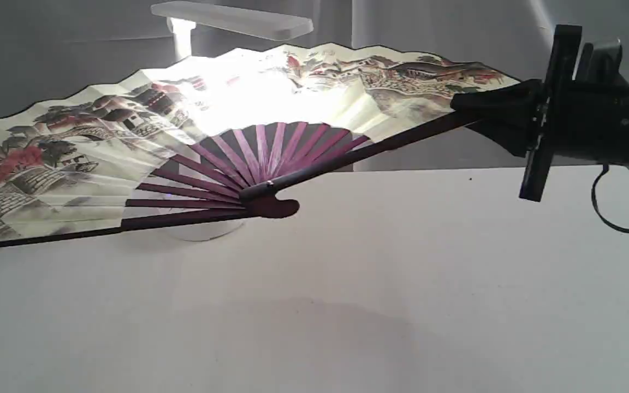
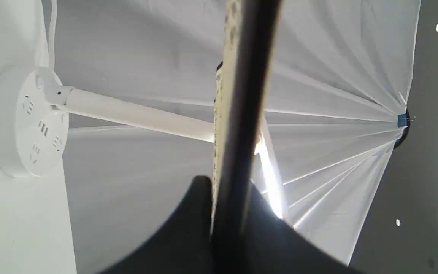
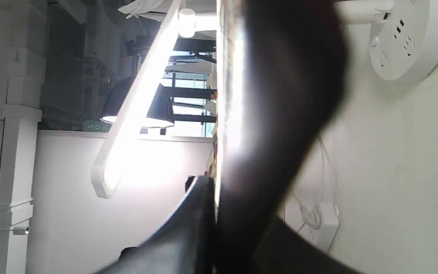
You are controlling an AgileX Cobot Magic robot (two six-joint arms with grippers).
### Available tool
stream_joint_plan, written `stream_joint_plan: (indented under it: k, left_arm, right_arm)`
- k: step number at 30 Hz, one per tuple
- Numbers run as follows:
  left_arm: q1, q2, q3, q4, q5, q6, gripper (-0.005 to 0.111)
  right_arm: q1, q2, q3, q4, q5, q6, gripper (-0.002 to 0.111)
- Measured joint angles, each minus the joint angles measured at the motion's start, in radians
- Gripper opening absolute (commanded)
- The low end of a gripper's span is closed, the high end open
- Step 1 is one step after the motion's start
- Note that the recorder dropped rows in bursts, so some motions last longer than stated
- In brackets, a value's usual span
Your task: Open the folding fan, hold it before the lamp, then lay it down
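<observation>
The folding fan (image 1: 101,142) is spread wide open above the white table (image 1: 402,284), its painted cream leaf facing the exterior view and its maroon ribs meeting at the pivot (image 1: 265,191). The lamp stands right behind it: the flat bar head (image 1: 232,19) shows above the leaf, the round base (image 1: 200,229) below it, and its light glows through the paper. My right gripper (image 1: 484,112) is shut on the fan's right outer rib (image 3: 280,114). My left gripper (image 2: 228,190) is shut on the left outer rib (image 2: 242,114); in the exterior view it is cut off at the left edge.
The lamp's base with sockets (image 2: 25,121) and slim post (image 2: 139,120) show beside the fan's edge. A white cord and plug (image 3: 325,220) lie on the table near the base (image 3: 405,38). A black cable loop (image 1: 620,213) hangs under the right arm. A grey cloth backdrop (image 1: 47,49) stands behind.
</observation>
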Motion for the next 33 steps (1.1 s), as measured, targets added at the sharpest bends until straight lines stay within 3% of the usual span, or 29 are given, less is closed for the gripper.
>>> stream_joint_plan:
  k: [24, 33]
  left_arm:
    - [0.000, 0.000, 0.000, -0.004, 0.000, 0.003, 0.000]
    - [0.000, -0.008, 0.000, -0.030, 0.059, 0.005, 0.000]
  right_arm:
    - [0.000, 0.000, 0.000, 0.000, 0.000, 0.000, 0.000]
    - [0.000, 0.000, 0.000, -0.007, 0.000, -0.003, 0.000]
